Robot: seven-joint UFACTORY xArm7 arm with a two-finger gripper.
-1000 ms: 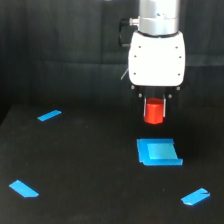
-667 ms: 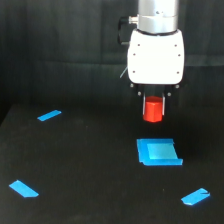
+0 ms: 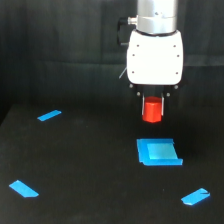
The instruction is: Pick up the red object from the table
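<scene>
Currently hanging directly under the end effector (image 3: 153, 106): red object (image 3: 152, 110), upper part tucked between the dark fingers, lower part poking out below. Reading as clenched on the red object, though the exact contact faces are too small to confirm. Sitting clear of the worktop (image 3: 90, 165), with black surface showing between its underside and the blue square patch (image 3: 157, 152). Lying straight down from the white wrist housing (image 3: 154, 57), no sideways offset worth noting. Pointing vertically, long axis running up-down in line with the arm's tool axis, no visible tilt. Hovering above and slightly behind the blue square patch, not touching it. Ignoring the blue tape strips: one at the exterior view's left (image 3: 49, 115), one lower left (image 3: 23, 188), one lower right (image 3: 195, 196), all well apart from the load. Judging the pick as essentially made; continuing straight up looking like the only need, keeping the grip firm given how stubby the block is.
</scene>
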